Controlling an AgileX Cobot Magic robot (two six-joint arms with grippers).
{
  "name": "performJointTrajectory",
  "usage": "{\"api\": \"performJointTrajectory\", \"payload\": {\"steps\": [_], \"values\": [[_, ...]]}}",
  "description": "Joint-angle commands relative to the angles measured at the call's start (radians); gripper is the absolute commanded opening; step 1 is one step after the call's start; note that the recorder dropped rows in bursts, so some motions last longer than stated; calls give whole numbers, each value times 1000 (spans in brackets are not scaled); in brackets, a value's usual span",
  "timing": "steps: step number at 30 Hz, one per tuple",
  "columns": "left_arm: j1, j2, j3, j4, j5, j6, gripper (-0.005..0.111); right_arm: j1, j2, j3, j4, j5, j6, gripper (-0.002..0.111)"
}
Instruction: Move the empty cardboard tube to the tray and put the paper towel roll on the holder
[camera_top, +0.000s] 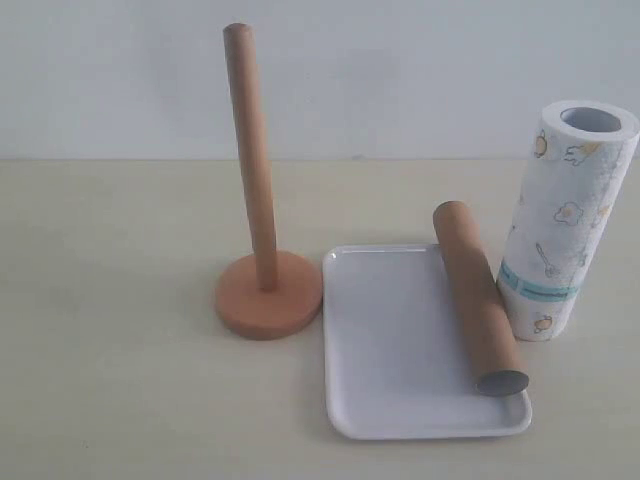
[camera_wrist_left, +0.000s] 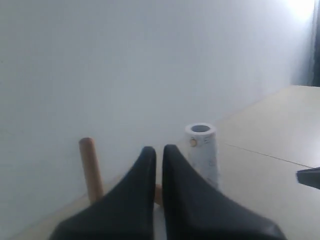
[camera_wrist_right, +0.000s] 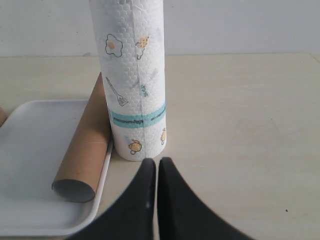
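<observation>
**Tube is in the tray; the roll comes next**

I judge the first half done. The empty cardboard tube (camera_top: 478, 300) lies on its side along the right edge of the tray (camera_top: 385, 350), open end toward the camera. The step in hand is the paper towel roll (camera_top: 565, 220). It stands upright on the table (camera_top: 120, 400) just right of the tray. It looks to be touching the tube, though I can't be sure from these angles.

The holder (camera_top: 260, 215) stands left of the tray with its pole bare.

Both arms are empty. The left fingers (camera_wrist_left: 145, 170) are pressed together and held back, facing the holder and roll. The right fingers (camera_wrist_right: 142, 185) are also closed, low in front of the roll's base.

Next, as I see it, the right fingers must spread wide enough to take the roll. I'd then lift it clear of the tube and line its hollow core up over the pole top.
</observation>
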Motion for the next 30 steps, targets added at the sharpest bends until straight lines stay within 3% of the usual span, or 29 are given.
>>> {"api": "performJointTrajectory", "payload": {"steps": [1,10,15,19,25,30], "values": [[141,-23,66,174,-57,14,4,1,-5,-1,0,-5,0,1],[616,-73,427,170,-374,-56,4,1,-5,-1,0,-5,0,1],[792,-148,606,112,-515,-219,4,1,-5,-1,0,-5,0,1],[840,-179,655,84,-513,-242,4,1,-5,-1,0,-5,0,1],[840,-199,655,84,-492,-323,4,1,-5,-1,0,-5,0,1],[840,-330,655,86,-492,-335,4,1,-5,-1,0,-5,0,1]]}}
